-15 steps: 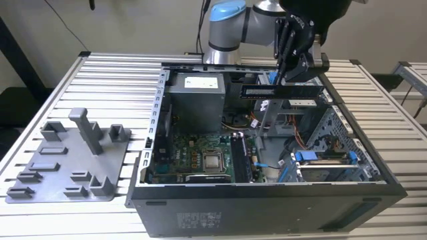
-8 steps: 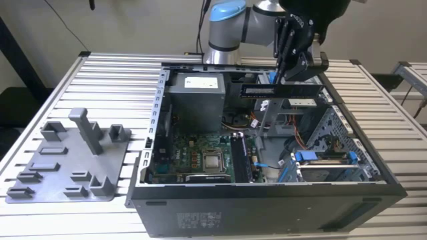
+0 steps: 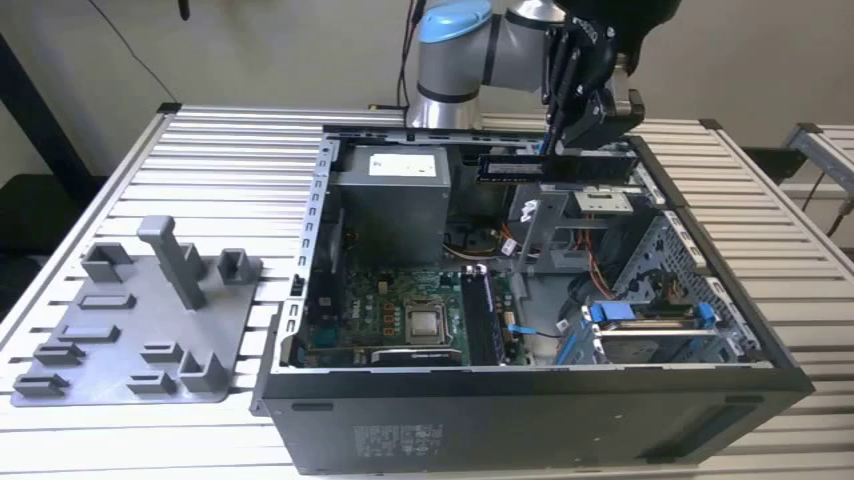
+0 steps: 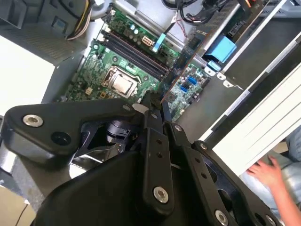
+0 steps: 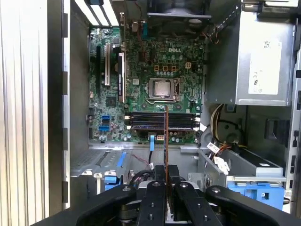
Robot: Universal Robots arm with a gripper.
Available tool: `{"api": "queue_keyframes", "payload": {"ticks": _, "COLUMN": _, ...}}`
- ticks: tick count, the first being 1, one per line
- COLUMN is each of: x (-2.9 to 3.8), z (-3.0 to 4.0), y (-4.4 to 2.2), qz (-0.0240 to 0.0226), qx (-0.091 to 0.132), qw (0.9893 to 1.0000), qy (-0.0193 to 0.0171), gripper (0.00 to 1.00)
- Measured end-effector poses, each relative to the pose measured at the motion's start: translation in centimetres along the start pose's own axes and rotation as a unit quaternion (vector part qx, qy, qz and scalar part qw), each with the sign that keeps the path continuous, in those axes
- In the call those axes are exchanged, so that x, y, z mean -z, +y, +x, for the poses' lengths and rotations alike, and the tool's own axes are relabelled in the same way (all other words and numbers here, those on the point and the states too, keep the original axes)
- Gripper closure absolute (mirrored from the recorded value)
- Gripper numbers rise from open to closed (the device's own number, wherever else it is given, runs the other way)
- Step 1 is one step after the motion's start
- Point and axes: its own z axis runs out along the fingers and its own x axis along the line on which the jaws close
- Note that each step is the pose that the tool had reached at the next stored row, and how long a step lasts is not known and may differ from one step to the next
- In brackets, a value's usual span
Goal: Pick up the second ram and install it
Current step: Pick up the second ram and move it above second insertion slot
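Second ram (image 3: 514, 167) above computer case (image 3: 507, 420), holder tray (image 3: 114, 362) on table (image 3: 227, 150) at exterior view's left

The slatted metal table (image 3: 227, 150) bears 2 things: an open black computer case (image 3: 534, 425) and, just beside that case, a flat grey holder tray (image 3: 127, 350) with upright posts.

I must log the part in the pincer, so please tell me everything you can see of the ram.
The ram is a long, thin, flat dark stick with a pale label. The pincer is shut on it and holds it level, on edge, in the air over the open case, above the board. Nothing else touches it.
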Motion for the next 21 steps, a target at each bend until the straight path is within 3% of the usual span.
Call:
{"api": "queue_keyframes", "payload": {"ticks": 14, "x": -0.12, "z": -5.08, "y": -0.05, "qz": 0.0000, "qx": 0.000, "qw": 1.0000, "qy": 0.0000, "gripper": 0.86}}
{"api": "queue_keyframes", "payload": {"ticks": 21, "x": -0.12, "z": -5.25, "y": -0.05, "qz": 0.0000, "qx": 0.000, "qw": 1.0000, "qy": 0.0000, "gripper": 0.86}}
